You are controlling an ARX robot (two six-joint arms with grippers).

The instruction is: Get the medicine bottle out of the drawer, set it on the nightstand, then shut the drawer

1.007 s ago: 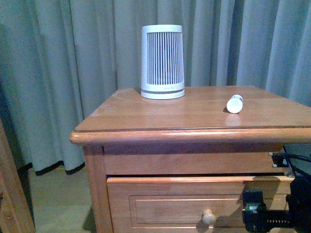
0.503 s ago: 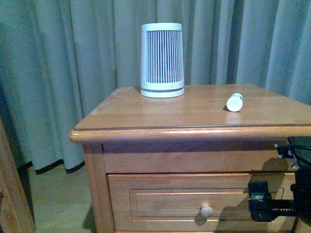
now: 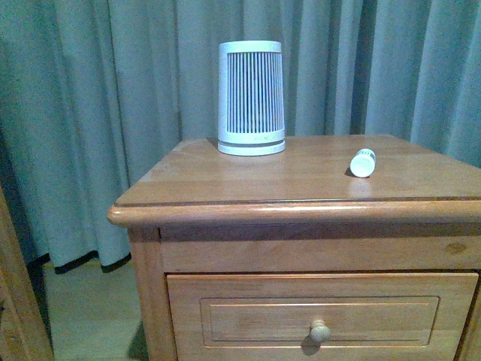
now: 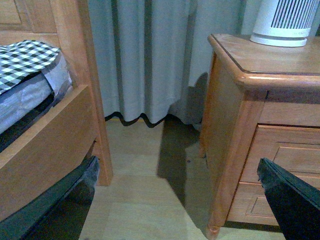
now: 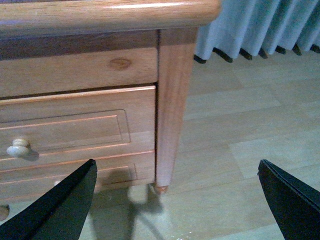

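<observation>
The drawer (image 3: 322, 319) sits flush with the nightstand (image 3: 301, 248) front, fully closed, so its contents are not visible. Its front is honey-coloured wood with a recessed rectangular panel and one round wooden knob (image 3: 320, 331).

The medicine bottle (image 3: 363, 162) lies on its side on the glossy tabletop (image 3: 225, 177), toward the right, with its round end facing the camera. It is a small white plastic cylinder. A much larger white ribbed cylinder (image 3: 251, 98) stands upright near the back edge, well apart from the bottle. Grey pleated curtains (image 3: 90, 113) hang behind the nightstand.

In the front view neither arm appears. The left end effector (image 4: 175, 200) has its jaws spread wide, holding nothing, beside a wooden bed frame (image 4: 55, 135) carrying a checked cover (image 4: 25, 57). The right end effector (image 5: 175, 200) is likewise spread wide and empty, facing the nightstand's corner post (image 5: 172, 105) and the pale plank floor (image 5: 250, 120).
</observation>
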